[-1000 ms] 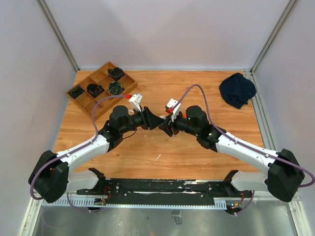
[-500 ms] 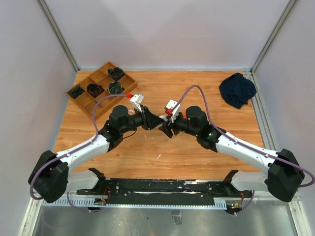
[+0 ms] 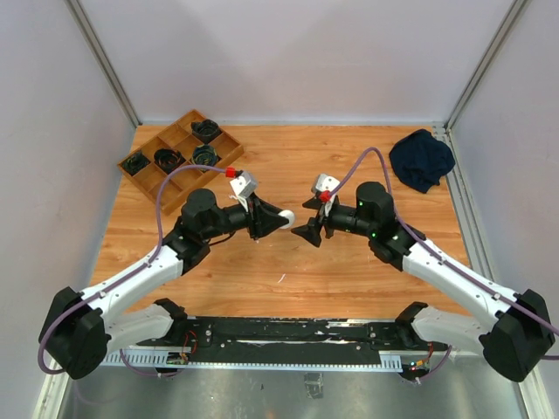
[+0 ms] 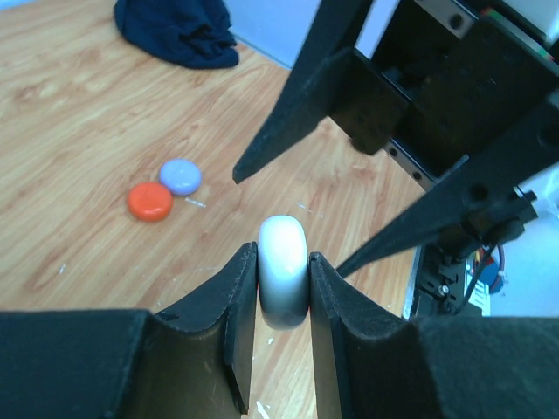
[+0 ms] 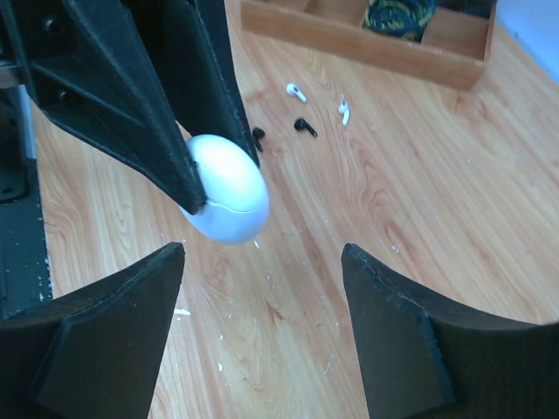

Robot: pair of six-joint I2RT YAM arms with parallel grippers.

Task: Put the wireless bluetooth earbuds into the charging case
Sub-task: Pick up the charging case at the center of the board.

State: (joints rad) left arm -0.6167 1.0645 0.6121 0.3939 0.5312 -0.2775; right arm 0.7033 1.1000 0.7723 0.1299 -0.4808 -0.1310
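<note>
wood table: 4 earbuds | left pincer pinches 1 white case | right pincer spread

The white-shelled left arm and right arm are pictured with black joint housings, looped lavender cables, red connectors and a black wedge-fingered left tool and right tool.

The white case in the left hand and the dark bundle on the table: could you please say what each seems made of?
The white case looks like smooth, glossy plastic: soft highlights, a fine seam. The dark bundle looks like matte fabric: rumpled folds.
</note>
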